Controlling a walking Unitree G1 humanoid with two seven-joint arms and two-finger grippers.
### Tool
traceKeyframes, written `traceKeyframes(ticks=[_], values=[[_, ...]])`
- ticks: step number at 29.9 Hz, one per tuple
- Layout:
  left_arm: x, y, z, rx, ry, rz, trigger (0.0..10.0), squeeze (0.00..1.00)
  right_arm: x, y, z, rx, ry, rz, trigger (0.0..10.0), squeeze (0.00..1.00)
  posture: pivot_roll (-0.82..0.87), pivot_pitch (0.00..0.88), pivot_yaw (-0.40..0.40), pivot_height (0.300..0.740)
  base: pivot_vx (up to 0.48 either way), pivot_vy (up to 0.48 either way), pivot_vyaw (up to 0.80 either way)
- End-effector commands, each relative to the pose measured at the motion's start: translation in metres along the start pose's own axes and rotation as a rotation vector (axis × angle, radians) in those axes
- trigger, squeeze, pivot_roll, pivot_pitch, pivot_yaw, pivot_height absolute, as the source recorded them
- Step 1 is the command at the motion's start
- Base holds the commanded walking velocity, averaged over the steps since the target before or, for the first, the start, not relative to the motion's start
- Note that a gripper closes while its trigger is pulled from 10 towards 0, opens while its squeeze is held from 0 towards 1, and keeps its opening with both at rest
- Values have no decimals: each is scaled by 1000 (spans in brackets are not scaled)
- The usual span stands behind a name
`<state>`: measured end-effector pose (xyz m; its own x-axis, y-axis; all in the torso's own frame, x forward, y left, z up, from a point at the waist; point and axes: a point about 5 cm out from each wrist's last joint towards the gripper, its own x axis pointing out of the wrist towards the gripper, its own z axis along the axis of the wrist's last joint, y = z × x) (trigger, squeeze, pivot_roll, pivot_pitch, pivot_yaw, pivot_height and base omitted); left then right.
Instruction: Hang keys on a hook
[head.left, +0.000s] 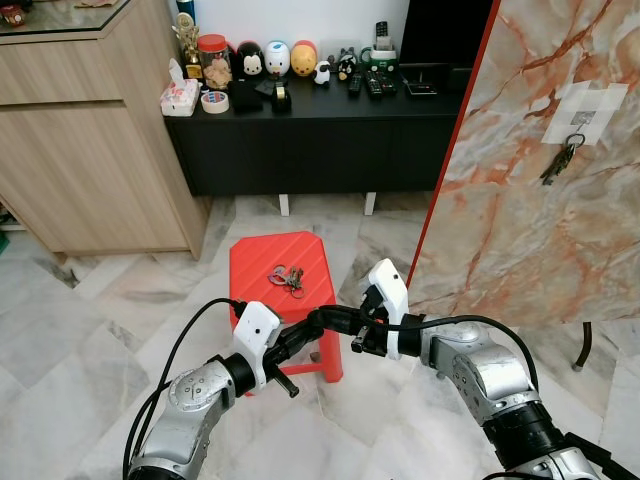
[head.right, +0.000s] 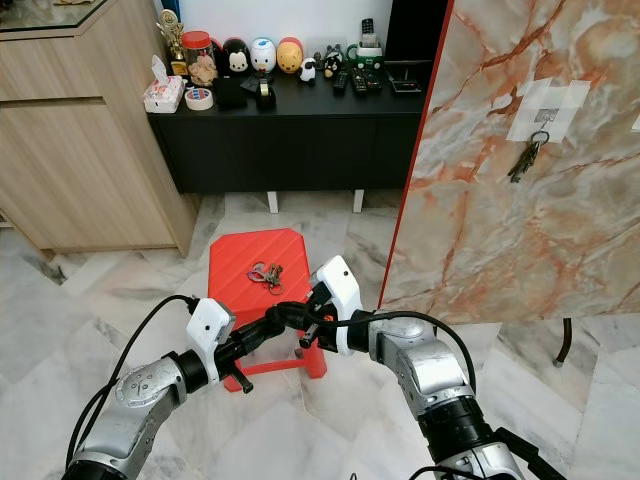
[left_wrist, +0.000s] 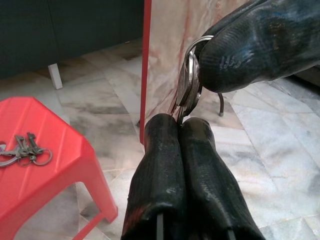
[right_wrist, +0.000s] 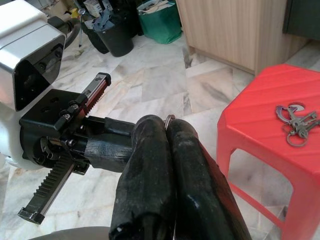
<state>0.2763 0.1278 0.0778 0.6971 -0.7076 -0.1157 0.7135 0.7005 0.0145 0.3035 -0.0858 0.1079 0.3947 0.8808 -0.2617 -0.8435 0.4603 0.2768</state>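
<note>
Both arms bend inward, tips meeting above the marble floor (head.left: 120, 330) beside the red stool (head.left: 262, 262). The left end effector (head.left: 322, 322) and right end effector (head.left: 330, 318) are each pinched closed on one key ring (left_wrist: 190, 80), its keys mostly hidden. Another key bunch (head.left: 287, 277) lies on the stool; a third (head.left: 558, 162) hangs from the marble panel (head.left: 520, 230).

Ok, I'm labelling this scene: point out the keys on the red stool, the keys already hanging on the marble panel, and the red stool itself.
keys on the stool (head.left: 287, 278), left eye view, middle of the bunch.
hanging keys (head.left: 558, 163), left eye view, on the dangling keys below the hook.
red stool (head.left: 258, 262), left eye view, bare part of its top.
</note>
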Motion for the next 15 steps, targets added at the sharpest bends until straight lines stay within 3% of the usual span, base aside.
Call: traceKeyframes(ticks=[1, 6, 7, 8, 9, 15], values=[[-2, 1, 4, 10, -18, 4, 0, 0, 0, -1, -3, 6, 13, -4, 10000, 0, 114, 111, -36, 723, 0, 0, 0], [-3, 1, 3, 9, -7, 5, 0, 0, -1, -2, -4, 7, 11, -11, 10000, 0, 114, 112, -37, 723, 0, 0, 0], [-3, 1, 2, 7, -5, 5, 0, 0, -1, -2, -4, 3, 14, -12, 10000, 678, 114, 112, -37, 723, 0, 0, 0], [-3, 1, 2, 7, -5, 5, 0, 0, -1, -2, -4, 3, 14, -12, 10000, 678, 114, 112, -37, 723, 0, 0, 0], [-3, 1, 2, 6, -5, 5, 0, 0, -1, -2, -4, 1, 15, -11, 10000, 1000, 114, 113, -36, 723, 0, 0, 0], [-5, 3, 0, 8, 6, 6, 0, 0, -5, -10, -5, -5, 15, -63, 10000, 1000, 111, 114, -34, 723, 0, 0, 0]])
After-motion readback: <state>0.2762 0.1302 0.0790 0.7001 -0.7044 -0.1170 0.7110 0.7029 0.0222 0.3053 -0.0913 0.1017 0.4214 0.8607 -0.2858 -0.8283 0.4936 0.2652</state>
